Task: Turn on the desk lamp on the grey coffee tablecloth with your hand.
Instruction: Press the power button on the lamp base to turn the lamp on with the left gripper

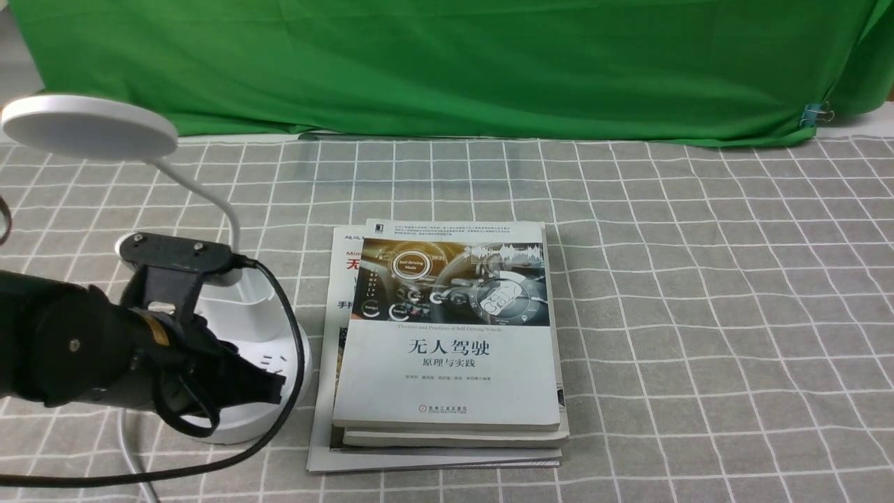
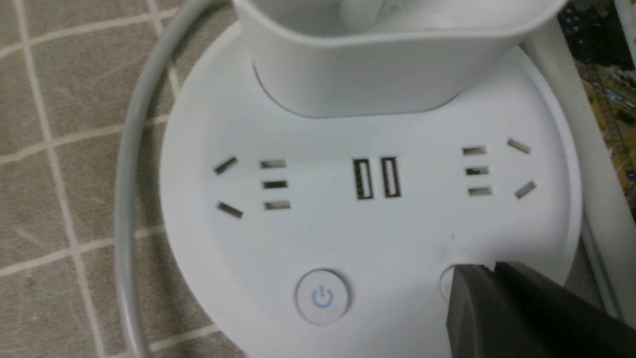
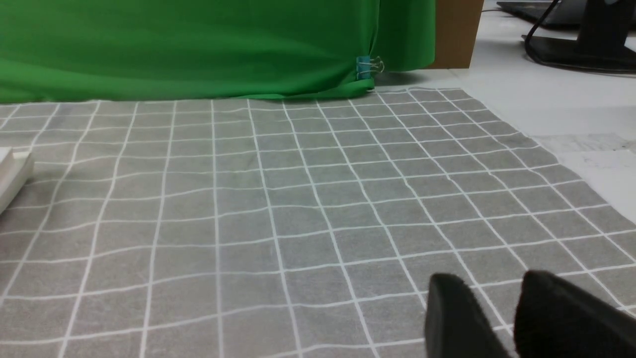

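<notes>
Desk lamp (image 1: 248, 314) neck upright, arcs left; disc head faces dwn.

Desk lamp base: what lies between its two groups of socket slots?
Two USB ports, side by side, lie between the socket slots on the desk lamp base. The left wrist view shows this.

Tight on the left, open on the right.
The desk lamp (image 1: 255, 318) sits hemmed in: a stack of books (image 1: 447, 335) lies just beside its base on the right, its own white cord (image 2: 129, 199) curves round the other side, and its cup (image 2: 387, 64) walls off the far side of the base. The left gripper (image 2: 477, 278), tips together, sits over 1 near-edge button. Right of the books, the grey coffee tablecloth (image 1: 698, 314) lies bare up to the green backdrop (image 1: 447, 63).
</notes>
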Available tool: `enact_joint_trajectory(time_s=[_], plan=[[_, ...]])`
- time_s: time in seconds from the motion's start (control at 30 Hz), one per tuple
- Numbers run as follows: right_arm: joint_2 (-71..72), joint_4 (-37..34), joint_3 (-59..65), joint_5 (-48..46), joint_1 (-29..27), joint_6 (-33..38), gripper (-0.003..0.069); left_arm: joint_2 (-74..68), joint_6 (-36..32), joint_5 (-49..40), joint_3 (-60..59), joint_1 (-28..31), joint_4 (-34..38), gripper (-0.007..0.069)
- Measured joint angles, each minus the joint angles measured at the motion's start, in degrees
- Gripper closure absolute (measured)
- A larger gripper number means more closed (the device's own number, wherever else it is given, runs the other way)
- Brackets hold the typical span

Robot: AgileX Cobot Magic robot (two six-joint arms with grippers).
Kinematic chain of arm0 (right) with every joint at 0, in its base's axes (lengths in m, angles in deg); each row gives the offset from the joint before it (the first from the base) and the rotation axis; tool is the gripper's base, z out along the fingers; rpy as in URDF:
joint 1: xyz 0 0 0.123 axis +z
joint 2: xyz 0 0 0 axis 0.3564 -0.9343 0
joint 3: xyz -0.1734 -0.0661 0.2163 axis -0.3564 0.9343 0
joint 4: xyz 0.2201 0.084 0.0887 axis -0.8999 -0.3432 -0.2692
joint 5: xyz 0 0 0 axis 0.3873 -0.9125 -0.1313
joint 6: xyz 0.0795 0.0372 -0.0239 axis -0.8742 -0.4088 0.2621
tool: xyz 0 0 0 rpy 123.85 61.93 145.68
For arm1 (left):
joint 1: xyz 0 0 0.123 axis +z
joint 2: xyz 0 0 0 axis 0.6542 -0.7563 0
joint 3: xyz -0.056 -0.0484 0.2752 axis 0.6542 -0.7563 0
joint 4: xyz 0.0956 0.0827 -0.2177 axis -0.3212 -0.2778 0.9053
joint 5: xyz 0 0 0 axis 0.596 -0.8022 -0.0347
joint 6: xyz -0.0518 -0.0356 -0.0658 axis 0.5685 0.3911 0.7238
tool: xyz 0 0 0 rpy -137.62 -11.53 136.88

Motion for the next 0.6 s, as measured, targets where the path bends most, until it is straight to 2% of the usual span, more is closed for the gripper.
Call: enact_joint_trajectory(time_s=[0.1, 0.2, 0.6], plan=[[0.0, 0.0, 0.0, 0.0, 0.0, 0.0, 0.0414, 0.0, 4.5, 0.2, 0.0, 0.0, -4.0, 0.0613], [0.0, 0.0, 0.0, 0.0, 0.0, 0.0, 0.0414, -0.1, 5.8, 0.4, 0.0, 0.0, -4.3, 0.0613], [0.0, 0.0, 0.0, 0.0, 0.0, 0.0, 0.0414, -3.0, 6.0, 1.3, 0.1, 0.0, -4.3, 0.0613]])
